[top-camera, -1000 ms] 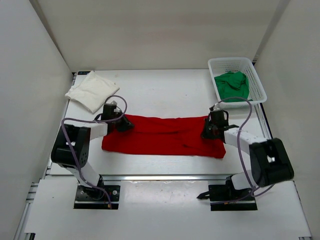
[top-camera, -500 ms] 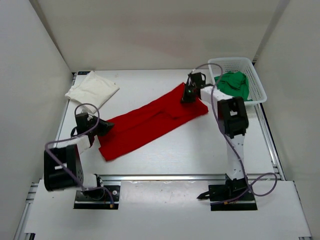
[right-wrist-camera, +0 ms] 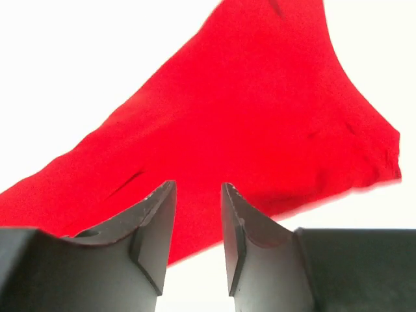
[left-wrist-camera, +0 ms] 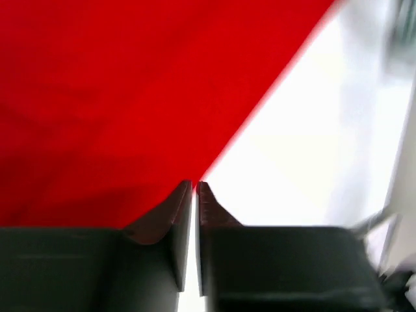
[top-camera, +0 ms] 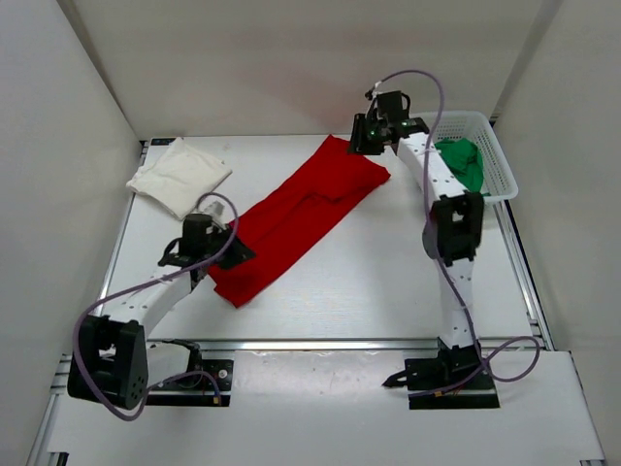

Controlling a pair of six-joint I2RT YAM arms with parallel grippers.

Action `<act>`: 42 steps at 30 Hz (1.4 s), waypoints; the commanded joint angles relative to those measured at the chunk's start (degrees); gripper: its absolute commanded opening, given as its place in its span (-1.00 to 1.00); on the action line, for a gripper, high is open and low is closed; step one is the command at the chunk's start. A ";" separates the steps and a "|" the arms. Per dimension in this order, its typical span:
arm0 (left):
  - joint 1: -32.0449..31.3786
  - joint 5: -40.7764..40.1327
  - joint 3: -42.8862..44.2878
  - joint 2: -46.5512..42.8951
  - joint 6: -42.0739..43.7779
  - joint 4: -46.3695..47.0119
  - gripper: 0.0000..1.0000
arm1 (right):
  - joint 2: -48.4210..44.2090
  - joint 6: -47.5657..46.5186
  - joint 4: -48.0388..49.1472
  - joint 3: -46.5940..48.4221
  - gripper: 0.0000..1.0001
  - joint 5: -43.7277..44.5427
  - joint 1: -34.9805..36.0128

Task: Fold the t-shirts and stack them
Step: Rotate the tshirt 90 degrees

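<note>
Red t-shirt (top-camera: 301,209) dragged diagonal; right tool (right-wrist-camera: 198,188) released.

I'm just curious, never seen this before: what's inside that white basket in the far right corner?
A crumpled green t-shirt lies inside the white basket. Whatever might be beneath it is covered, and the right arm crosses over the basket's left part, hiding that too.
</note>
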 commanded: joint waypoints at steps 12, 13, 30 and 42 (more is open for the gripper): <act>-1.92 2.93 2.28 -7.39 6.60 -5.58 -0.92 | -43.97 17.85 45.16 -78.05 -0.35 2.64 26.77; -2.10 2.66 2.20 -7.48 6.51 -5.93 -0.91 | -43.00 18.48 46.75 -78.49 -0.32 2.89 27.30; -2.10 2.40 2.11 -7.48 7.13 -6.20 -0.89 | -25.05 30.79 53.70 -75.76 -0.90 5.36 28.47; -13.08 -2.43 2.55 -3.18 8.36 -9.09 -0.32 | -55.88 15.94 42.55 -100.11 -0.55 -6.67 3.43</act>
